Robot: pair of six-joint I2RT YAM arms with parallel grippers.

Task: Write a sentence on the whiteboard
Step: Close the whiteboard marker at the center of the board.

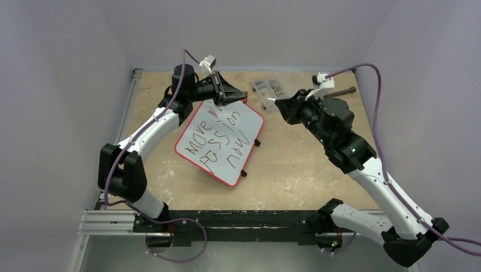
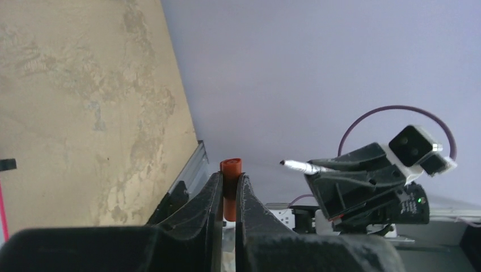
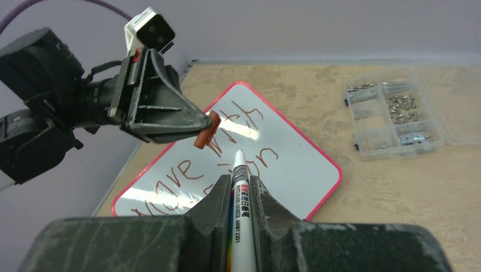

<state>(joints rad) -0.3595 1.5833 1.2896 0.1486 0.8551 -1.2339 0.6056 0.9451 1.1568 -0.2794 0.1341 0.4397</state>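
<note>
left arm (image 1: 150, 133), right arm (image 1: 377, 177): white links, black joints | left hand (image 1: 244, 97), right hand (image 1: 277, 105): black | cables (image 1: 363, 64): purple

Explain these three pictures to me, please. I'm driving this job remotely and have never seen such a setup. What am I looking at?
Two robot arms are bolted at the near edge of a table. The overhead picture looks down on both arms. The other two pictures each come from a camera on one wrist. On the table lie a whiteboard with handwritten words and a clear parts box. The left gripper pinches a small red-brown cap. The right gripper holds the uncapped marker, with its tip pointing toward the cap but not touching it.
</note>
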